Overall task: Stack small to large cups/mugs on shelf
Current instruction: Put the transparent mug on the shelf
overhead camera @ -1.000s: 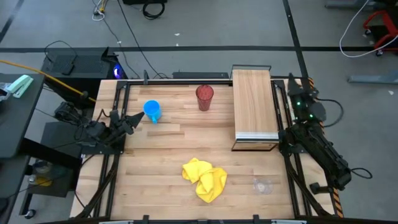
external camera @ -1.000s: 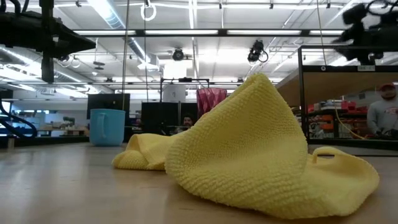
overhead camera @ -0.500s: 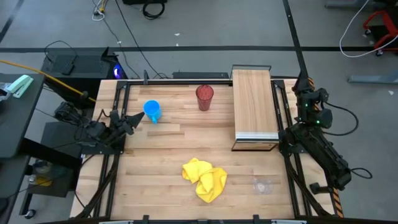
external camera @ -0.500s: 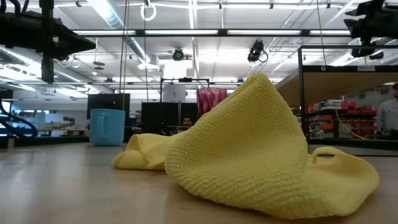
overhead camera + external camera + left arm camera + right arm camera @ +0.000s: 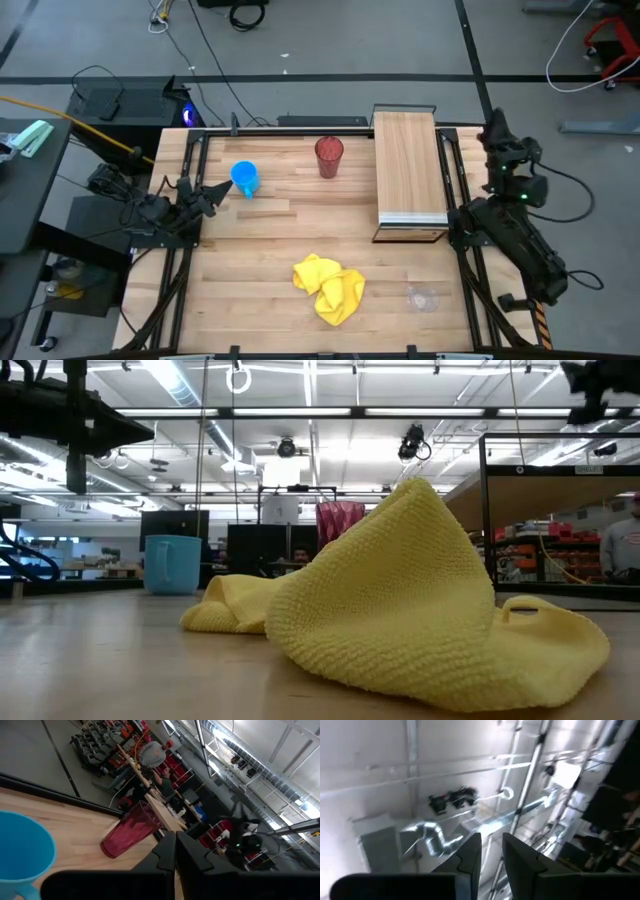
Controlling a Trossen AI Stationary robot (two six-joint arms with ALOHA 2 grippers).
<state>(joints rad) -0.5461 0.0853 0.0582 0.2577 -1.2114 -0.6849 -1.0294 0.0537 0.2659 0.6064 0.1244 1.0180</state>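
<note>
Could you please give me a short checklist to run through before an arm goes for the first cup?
1. Shelf top free for stacking: ok. The shelf carries nothing.
2. Cups standing upright: ok for the blue mug and red tumbler; cannot tell for the clear cup, which shows only faintly.
3. Clear cup free of the yellow cloth: ok, they lie apart.
4. Left gripper ready to grasp: not ok, its fingers are shut, beside the blue mug.
5. Right gripper ready: not ok, it sits past the table's right edge, its wrist camera facing the ceiling, fingers slightly parted.
</note>
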